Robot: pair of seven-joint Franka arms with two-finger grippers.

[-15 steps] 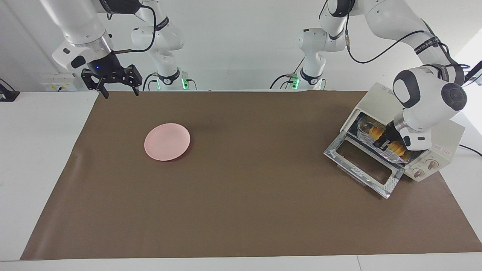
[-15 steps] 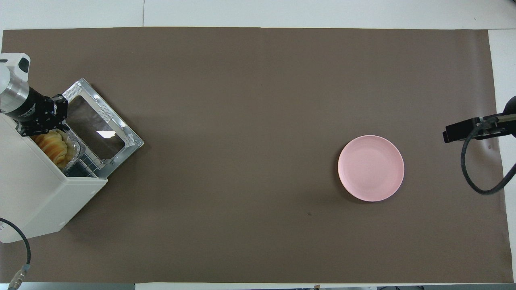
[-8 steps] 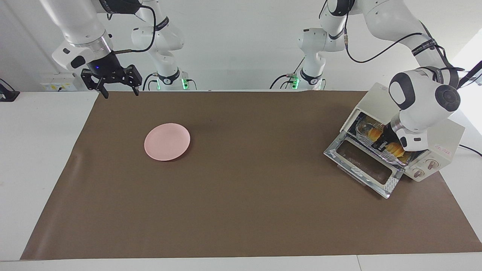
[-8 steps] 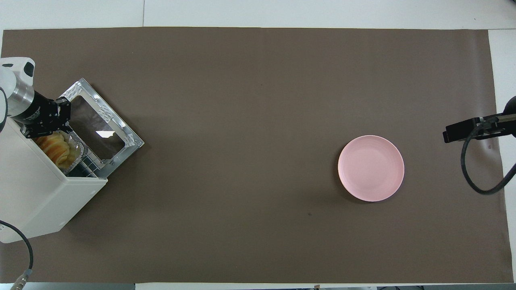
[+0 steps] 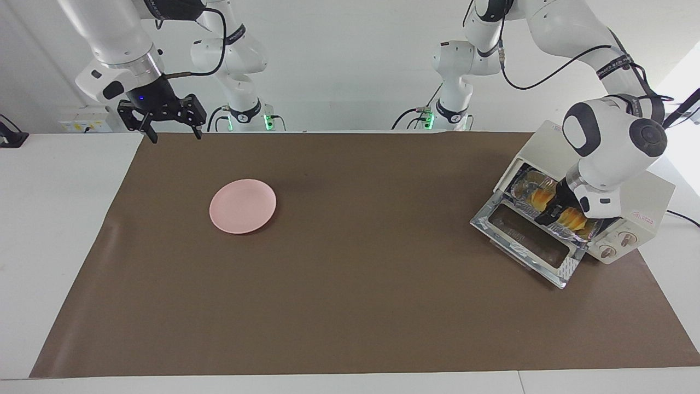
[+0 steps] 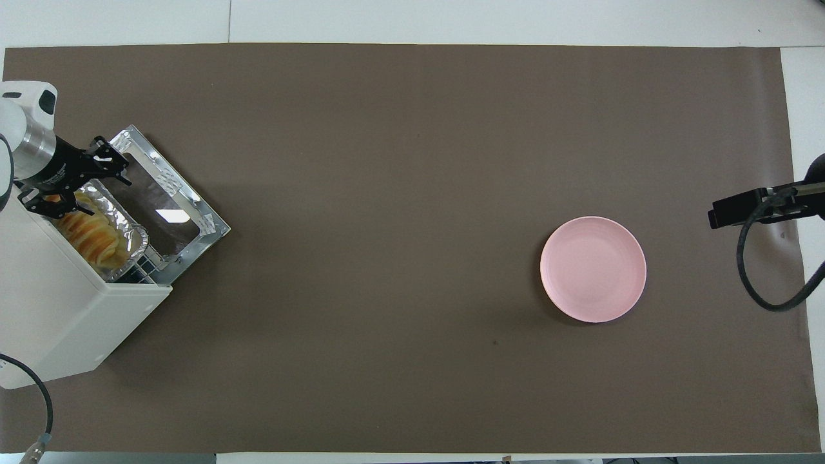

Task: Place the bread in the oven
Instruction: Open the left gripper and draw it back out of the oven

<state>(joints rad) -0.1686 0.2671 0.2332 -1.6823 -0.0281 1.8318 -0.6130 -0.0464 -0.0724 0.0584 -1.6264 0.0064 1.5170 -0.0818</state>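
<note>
Since the earlier moment the left gripper (image 5: 553, 210) has been drawn slightly back from the oven's mouth, and its fingers, then closed together at the foil tray, are now seen spread apart in the overhead view. More of the foil tray (image 6: 132, 235) and the bread (image 6: 90, 233) is now shown at the opening.

The brown mat (image 5: 350, 306) is spread over the table. The oven (image 5: 640, 191) is placed at the left arm's end of the table, its door (image 5: 528, 241) dropped flat. The bread is held in the foil tray on the rack, just inside the opening, not gripped.

The pink plate (image 5: 243, 206) is set toward the right arm's end. The right gripper (image 5: 175, 131) is kept waiting above the mat's edge at that end, about midway along, jaws open.
</note>
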